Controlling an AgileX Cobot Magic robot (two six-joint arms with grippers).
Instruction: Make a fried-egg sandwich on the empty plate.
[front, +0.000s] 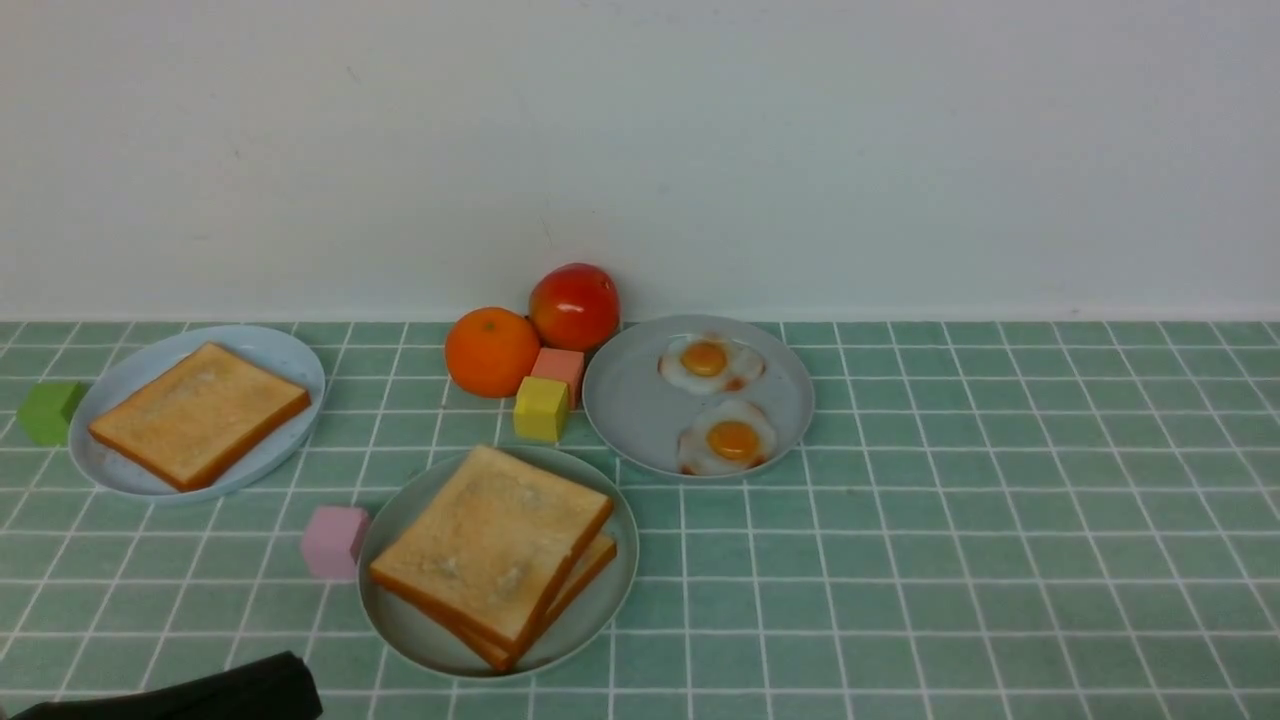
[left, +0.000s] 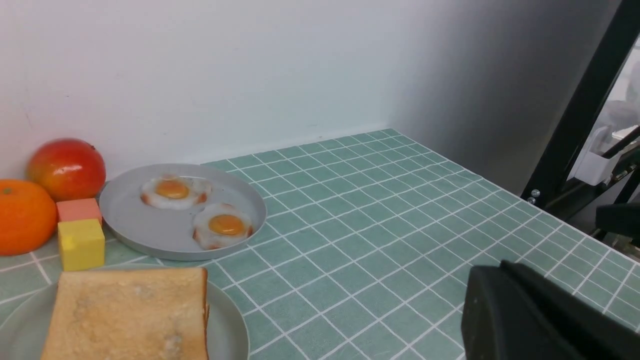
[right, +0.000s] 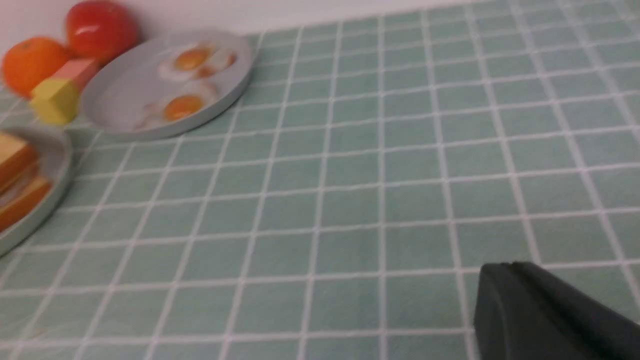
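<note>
At lower centre-left of the front view, two square, mottled-crumb toast slices (front: 490, 545) lie stacked askew on the round, low-rimmed green plate (front: 600, 620); a pale edge shows between them. Upper centre, two glossy-yolked fried eggs (front: 730, 440) lie on a grey plate (front: 630, 400). A faceted pink block (front: 335, 542) sits just beside the green plate. The left pincer (left: 500, 270) and right pincer (right: 505, 270) are clenched.

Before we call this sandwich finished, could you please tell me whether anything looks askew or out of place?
The top toast slice sits askew on the bottom slice, whose edge juts out on the right. Otherwise, nothing looks spilled or damaged on the mint-green plate.
</note>
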